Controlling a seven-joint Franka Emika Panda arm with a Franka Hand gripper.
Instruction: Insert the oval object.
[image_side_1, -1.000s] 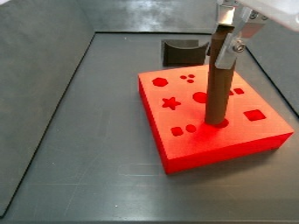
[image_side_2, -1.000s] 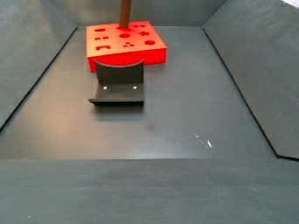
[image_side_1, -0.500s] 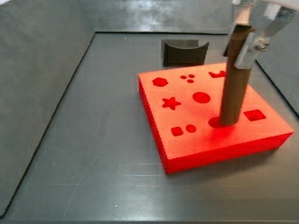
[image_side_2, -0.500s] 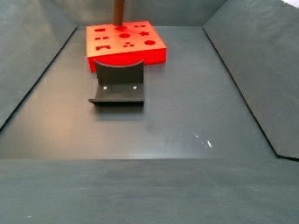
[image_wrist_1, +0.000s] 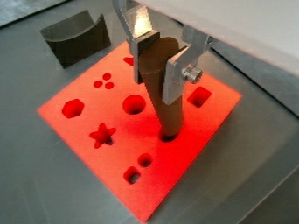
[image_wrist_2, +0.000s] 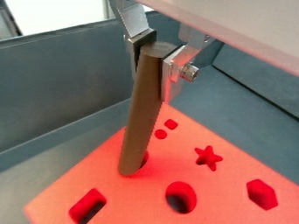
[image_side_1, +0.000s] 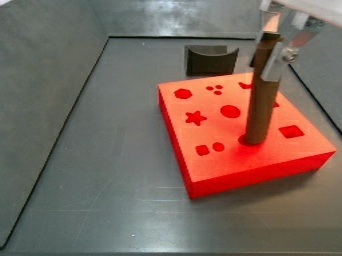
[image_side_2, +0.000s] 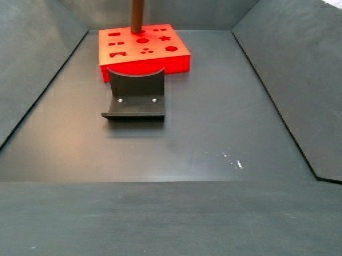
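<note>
Above the red block (image_side_1: 246, 133), we see the gripper (image_wrist_1: 163, 54) clamped on the upper end of the oval object (image_wrist_1: 165, 96), its silver fingers (image_wrist_1: 176, 70) pressing the brown rod from two sides. The rod stands nearly upright, leaning a little in a wrist view (image_wrist_2: 145, 112), with its lower end resting in or on a hole in the block's top face; we cannot tell how deep it sits. In a side view the rod (image_side_1: 259, 100) meets the block near the front right part of the top, close to a square hole (image_side_1: 291, 130), while star, circle and hexagon holes lie further left. Behind the block in that view sits a small dark grey curved block (image_side_1: 207, 57). From the other side, only the rod's lower part (image_side_2: 136, 14) shows over the red block (image_side_2: 144, 52), and the fixture (image_side_2: 135, 95) stands on the floor just in front of it
</note>
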